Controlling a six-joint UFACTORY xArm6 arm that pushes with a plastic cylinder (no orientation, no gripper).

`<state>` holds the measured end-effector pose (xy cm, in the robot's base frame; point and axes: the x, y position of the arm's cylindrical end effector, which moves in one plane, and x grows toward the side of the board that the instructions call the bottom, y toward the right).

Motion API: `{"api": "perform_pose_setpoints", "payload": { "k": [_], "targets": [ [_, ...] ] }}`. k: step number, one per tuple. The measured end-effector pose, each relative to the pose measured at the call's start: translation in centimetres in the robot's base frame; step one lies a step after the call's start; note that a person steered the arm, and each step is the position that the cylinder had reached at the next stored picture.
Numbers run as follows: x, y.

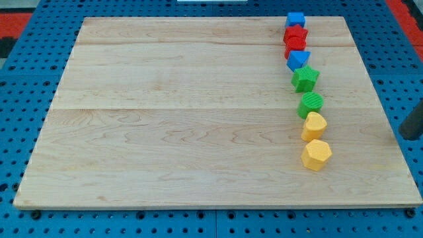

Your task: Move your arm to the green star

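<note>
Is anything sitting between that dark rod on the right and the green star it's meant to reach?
Nothing visible does. My tip is at the view's right edge, and only bare board lies between it and the green star.

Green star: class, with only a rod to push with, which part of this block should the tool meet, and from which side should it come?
No gripping is possible; my tip can only push. The green star is wedged in the column between the blue block above and the green round block below. So meet its free right-hand points, coming from the view's right, where my tip already sits.
</note>
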<state>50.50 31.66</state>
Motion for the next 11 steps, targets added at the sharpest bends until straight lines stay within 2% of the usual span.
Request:
{"api": "perform_pose_setpoints", "payload": {
  "k": [4,5,7,8,11],
  "targets": [
    [-0.9,-0.3],
    [-3.0,-0.7],
    [-12.7,-5.0],
    [-13.2,-9.7],
    [-13.1,-11.0]
  ]
}}
